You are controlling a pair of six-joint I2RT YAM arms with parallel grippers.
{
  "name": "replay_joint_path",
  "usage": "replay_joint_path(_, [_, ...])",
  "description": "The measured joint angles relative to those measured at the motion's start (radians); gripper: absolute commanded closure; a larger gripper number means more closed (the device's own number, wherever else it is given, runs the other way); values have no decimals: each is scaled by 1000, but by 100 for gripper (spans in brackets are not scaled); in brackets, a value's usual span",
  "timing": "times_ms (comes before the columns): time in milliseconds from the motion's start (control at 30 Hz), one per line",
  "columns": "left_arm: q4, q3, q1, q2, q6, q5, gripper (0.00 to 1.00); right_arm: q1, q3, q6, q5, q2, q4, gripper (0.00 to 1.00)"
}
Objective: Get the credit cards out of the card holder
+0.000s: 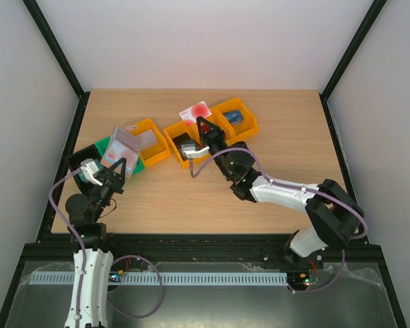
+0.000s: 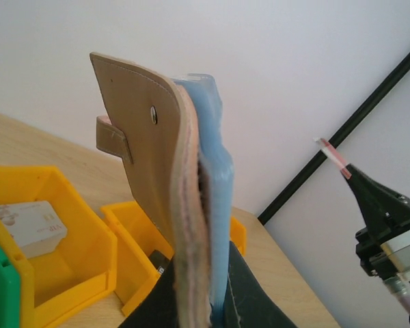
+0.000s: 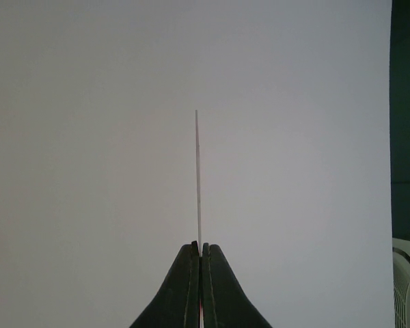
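The left gripper (image 2: pixel 200 268) is clamped on the bottom edge of the card holder (image 2: pixel 164 171), with its dark fingers (image 2: pixel 249 294) pressing from either side. The card holder stands upright above them, off the table (image 1: pixel 273 150). One leaf is tan leather with a strap tab and a snap stud, and the other is light blue lining. The two leaves gape slightly along the edge facing the wrist camera.

Below and to the left of these fingers sits the first orange bin (image 2: pixel 75 273), with a white card (image 2: pixel 31 225) lying in it. The middle orange bin (image 2: pixel 133 232) lies just beyond the fingers and is partly hidden by the holder. A corner of a green bin (image 2: pixel 0 287) shows nearest to the fingers, at the left. From above, a black bin (image 1: pixel 82 156) sits beside the green one, on the outer side of the left arm.

The right gripper (image 3: pixel 201 247) is pinched tight on a red-spotted card (image 3: pixel 197 178). Its own camera sees the card edge-on, as a thin line rising straight from the fingertips against the pale wall. From above, the card is white with a red disc and is held in the air well apart from the card holder. The gripper and forearm cover part of the middle orange bin beneath them. Just beyond the fingers, on the right, is the far orange bin (image 1: pixel 236 119), with something blue inside.
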Motion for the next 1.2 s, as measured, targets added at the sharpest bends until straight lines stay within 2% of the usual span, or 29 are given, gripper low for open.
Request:
replay_joint_path(300, [8, 29, 105, -24, -16, -51, 98, 47, 76, 34, -42, 124, 3, 98])
replay_joint_path(467, [29, 70, 93, 63, -74, 35, 98, 85, 101, 179, -29, 191, 67, 99])
replay_joint_path(567, [3, 58, 34, 158, -143, 100, 98, 78, 105, 273, -14, 159, 75, 98])
replay_joint_path(800, [-24, 41, -284, 484, -157, 177, 98, 71, 71, 400, -14, 19, 97, 98])
replay_joint_path(967, [-26, -1, -334, 673, -165, 223, 98, 71, 27, 424, -14, 3, 103, 98])
replay_joint_path(1000, [-37, -14, -334, 698, -167, 221, 95, 71, 17, 426, -14, 3, 102, 98])
replay_joint_path(1033, [-53, -22, -334, 717, -167, 216, 85, 71, 10, 427, -14, 3, 101, 98])
replay_joint_path(1100, [-95, -28, -334, 739, -165, 191, 59, 71, 1, 429, -14, 3, 101, 98])
replay_joint_path(1133, [-113, -27, -334, 742, -156, 174, 55, 71, 0, 429, -14, 3, 101, 98])
replay_joint_path(1200, [-169, -23, -335, 739, -132, 113, 53, 71, -2, 429, -15, 2, 101, 99])
